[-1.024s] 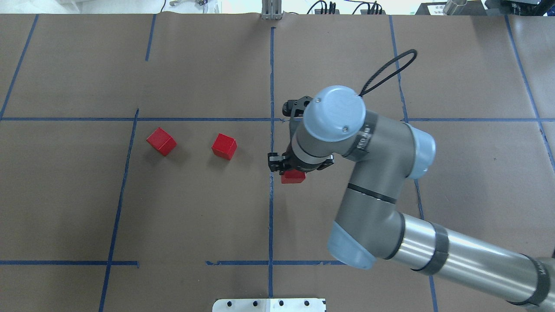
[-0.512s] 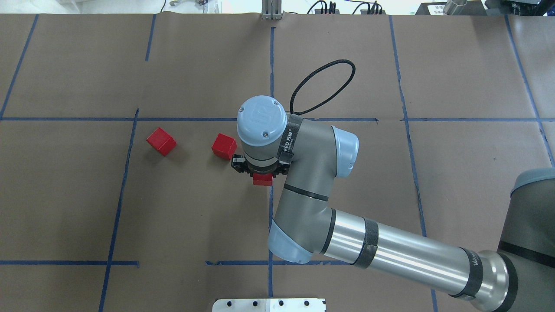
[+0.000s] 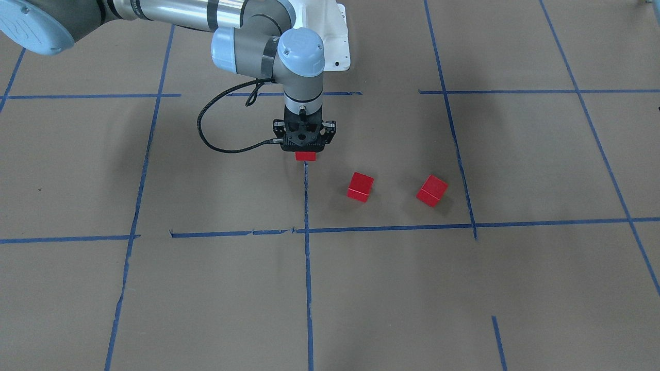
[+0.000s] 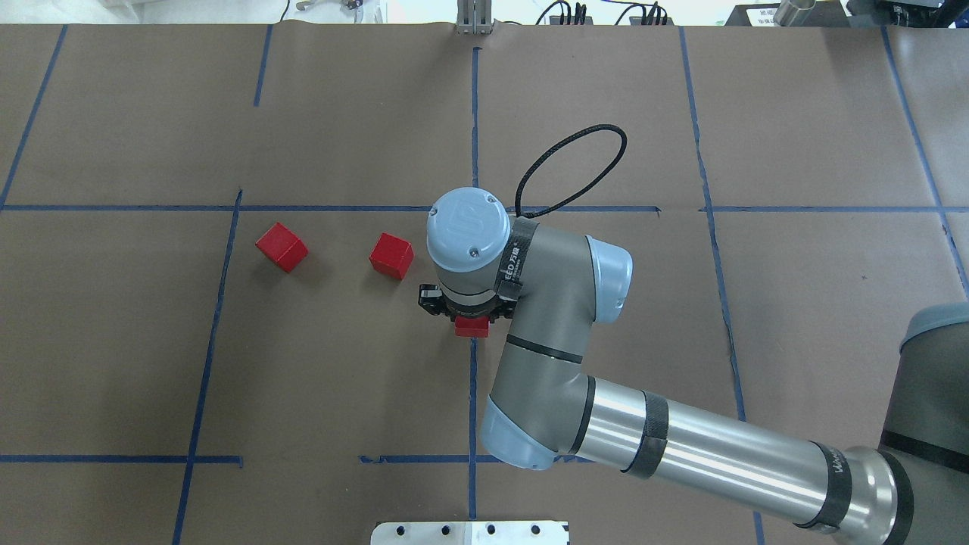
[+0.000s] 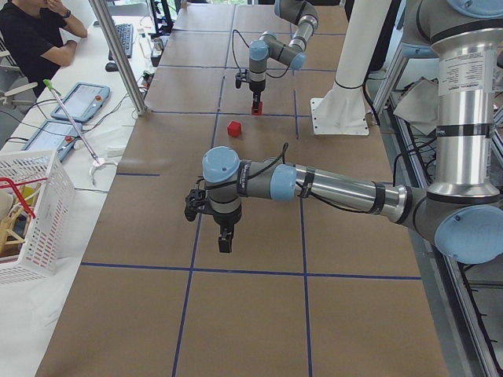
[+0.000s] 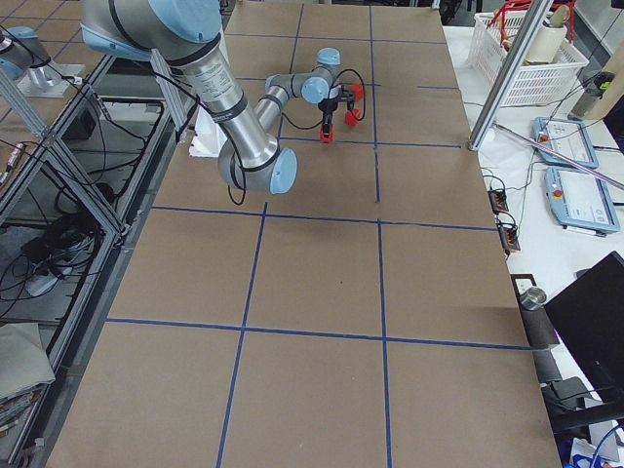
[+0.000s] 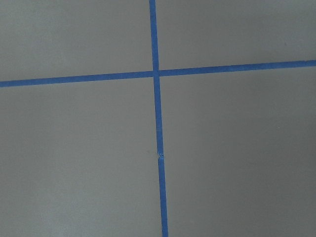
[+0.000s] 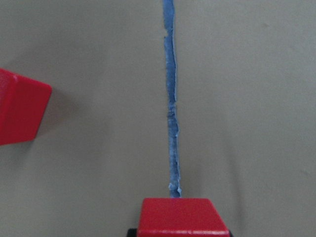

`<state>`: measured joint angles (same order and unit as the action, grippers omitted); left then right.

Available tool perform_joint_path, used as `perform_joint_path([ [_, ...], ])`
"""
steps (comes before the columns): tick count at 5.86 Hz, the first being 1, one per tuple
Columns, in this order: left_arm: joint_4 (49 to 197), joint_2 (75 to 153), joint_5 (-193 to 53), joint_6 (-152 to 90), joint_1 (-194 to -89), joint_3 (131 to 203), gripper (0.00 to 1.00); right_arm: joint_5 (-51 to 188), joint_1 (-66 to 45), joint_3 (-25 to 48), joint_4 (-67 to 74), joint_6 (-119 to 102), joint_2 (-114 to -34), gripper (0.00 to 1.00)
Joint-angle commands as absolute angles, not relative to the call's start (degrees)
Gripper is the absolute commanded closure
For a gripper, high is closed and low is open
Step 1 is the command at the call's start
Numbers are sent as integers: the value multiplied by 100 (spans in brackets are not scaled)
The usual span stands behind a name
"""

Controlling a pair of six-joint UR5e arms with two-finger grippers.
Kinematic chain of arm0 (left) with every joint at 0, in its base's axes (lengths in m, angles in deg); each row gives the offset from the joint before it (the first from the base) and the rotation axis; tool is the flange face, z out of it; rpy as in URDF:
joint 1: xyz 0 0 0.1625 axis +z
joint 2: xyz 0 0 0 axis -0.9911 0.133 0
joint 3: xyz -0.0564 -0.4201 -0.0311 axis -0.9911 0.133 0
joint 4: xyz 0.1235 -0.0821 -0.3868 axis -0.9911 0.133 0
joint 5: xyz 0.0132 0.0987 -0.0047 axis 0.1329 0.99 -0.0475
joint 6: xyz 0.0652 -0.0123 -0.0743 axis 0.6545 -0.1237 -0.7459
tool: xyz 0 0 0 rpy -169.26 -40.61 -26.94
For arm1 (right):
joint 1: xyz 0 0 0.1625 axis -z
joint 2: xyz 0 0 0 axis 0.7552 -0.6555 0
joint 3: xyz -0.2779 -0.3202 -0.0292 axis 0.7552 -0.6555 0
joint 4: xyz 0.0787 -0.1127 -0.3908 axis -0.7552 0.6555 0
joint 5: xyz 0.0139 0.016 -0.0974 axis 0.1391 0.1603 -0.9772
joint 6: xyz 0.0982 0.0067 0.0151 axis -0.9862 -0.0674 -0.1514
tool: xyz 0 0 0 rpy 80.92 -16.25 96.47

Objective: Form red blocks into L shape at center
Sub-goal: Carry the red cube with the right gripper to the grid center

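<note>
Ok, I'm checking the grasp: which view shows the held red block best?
Right wrist-mounted: the held red block sits large and sharp at the bottom edge. Overhead and front-facing show only a sliver under the right gripper; side views, a tiny red speck.

Robot lab: tape-gridded table (image 4: 341,363), teach pendants (image 5: 78,100)

The right gripper (image 3: 304,150) is over the middle of the table (image 4: 318,378), right above the long tape line (image 4: 473,401) that runs from near to far. A block (image 3: 305,156) sits between its fingers, low over that line; I cannot tell if it touches the table. A second block (image 4: 391,255) lies on the table just to the left and a bit farther away. A third block (image 4: 281,247) lies farther left, apart from it. The left gripper (image 5: 225,243) hangs over the table far off to the left.
</note>
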<state>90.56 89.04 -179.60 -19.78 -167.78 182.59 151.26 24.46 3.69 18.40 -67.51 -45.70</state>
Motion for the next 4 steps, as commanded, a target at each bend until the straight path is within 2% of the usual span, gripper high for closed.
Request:
perform_joint_path([
  [1, 9057, 8910, -17962, -1978, -16778, 18270, 0, 15135, 2531, 383, 1831, -6744, -4577, 96],
  [2, 9057, 8902, -17953, -1987, -16778, 18270, 0, 15135, 2566, 401, 1831, -6744, -4577, 96],
  [3, 9057, 8902, -17953, -1987, -16778, 18261, 0, 15135, 2566, 384, 1831, -6744, -4594, 84],
  [4, 9057, 8902, -17953, -1996, -16787, 18270, 0, 15135, 2566, 375, 1839, -6744, -4612, 7],
])
